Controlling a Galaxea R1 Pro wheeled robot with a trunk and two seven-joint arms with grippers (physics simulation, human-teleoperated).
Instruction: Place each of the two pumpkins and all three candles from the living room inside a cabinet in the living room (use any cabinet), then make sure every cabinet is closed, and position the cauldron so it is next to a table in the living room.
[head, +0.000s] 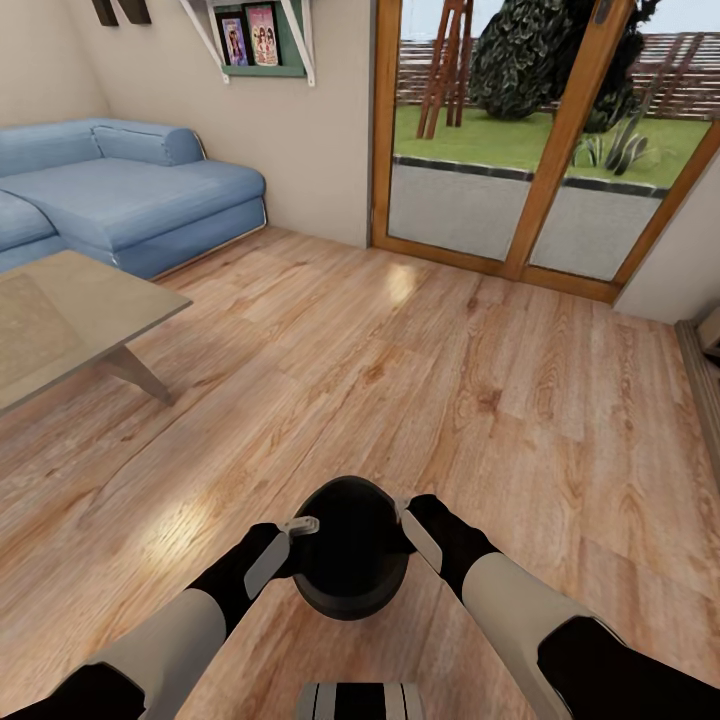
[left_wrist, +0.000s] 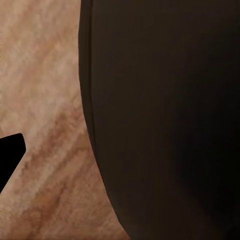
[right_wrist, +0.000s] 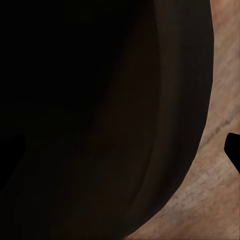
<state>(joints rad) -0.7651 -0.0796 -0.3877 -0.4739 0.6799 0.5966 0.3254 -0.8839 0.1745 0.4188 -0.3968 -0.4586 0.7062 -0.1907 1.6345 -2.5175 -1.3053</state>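
Head view: the cauldron (head: 350, 548), black and round, sits low in front of the robot, between the two arms, over the wood floor (head: 420, 400). The left gripper (head: 283, 540) is at the cauldron's left rim, the right gripper (head: 412, 522) at its right rim; each has a pale finger lying against the rim. Whether the cauldron rests on the floor or is lifted clear cannot be told from this angle.

Left wrist view: the cauldron's dark outer wall (left_wrist: 165, 120) very close, curving down over floor planks (left_wrist: 45, 100). One black fingertip (left_wrist: 10, 150) shows at the frame's edge, apart from the wall. The other finger is hidden, so it is unclear if this gripper pinches the rim or stands spread.

Right wrist view: the cauldron (right_wrist: 100, 120) again, here probably its dark interior with the rim band curving past, and a strip of floor (right_wrist: 220, 90) beyond. A black fingertip (right_wrist: 233, 147) sits just outside the rim. The grip state is likewise unclear.

Room, head view alone: a low grey-brown table (head: 70, 320) stands to the left, well apart from the cauldron, its corner pointing toward mid-floor. A blue sofa (head: 120, 190) lies behind it along the wall. A glass door (head: 520, 130) with a wood frame is straight ahead, garden beyond. A wall shelf (head: 255, 40) holds framed pictures. Bare floor stretches ahead and right; some furniture edge shows at the far right.
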